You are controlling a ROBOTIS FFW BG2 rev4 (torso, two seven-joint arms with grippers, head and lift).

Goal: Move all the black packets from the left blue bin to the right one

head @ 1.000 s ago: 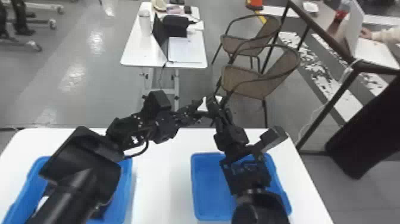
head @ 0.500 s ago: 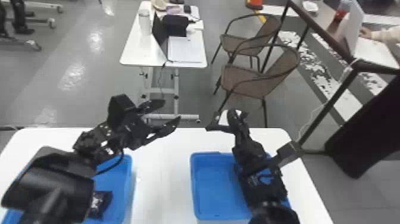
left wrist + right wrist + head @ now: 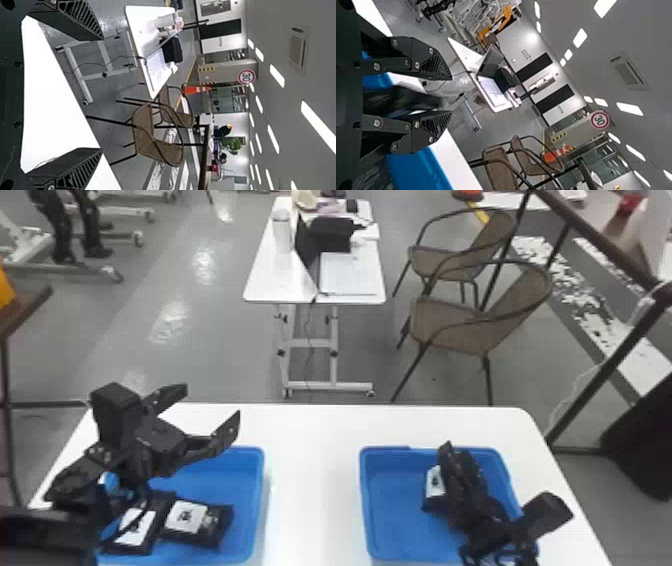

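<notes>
Two black packets (image 3: 217, 522) fill the head view's left bin (image 3: 259, 485), one lengthwise, one crosswise; the left gripper (image 3: 212, 401), shifted leftward, gapes empty; a third packet (image 3: 434, 484) has appeared beside the right gripper (image 3: 457, 451). Right wrist view: fingers (image 3: 435, 65) parted, blurred packet between, hold unclear.

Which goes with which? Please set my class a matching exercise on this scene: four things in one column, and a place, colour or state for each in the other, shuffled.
Column one
1. Left gripper
2. Right bin
3. Pair of packets with white labels showing
4. Nearer brown-or-blue chair

Column two
A. Brown seat
B. Inside the left bin
C. Fingers spread apart
D. Blue all over

Right pairs: 1-C, 2-D, 3-B, 4-A
</notes>
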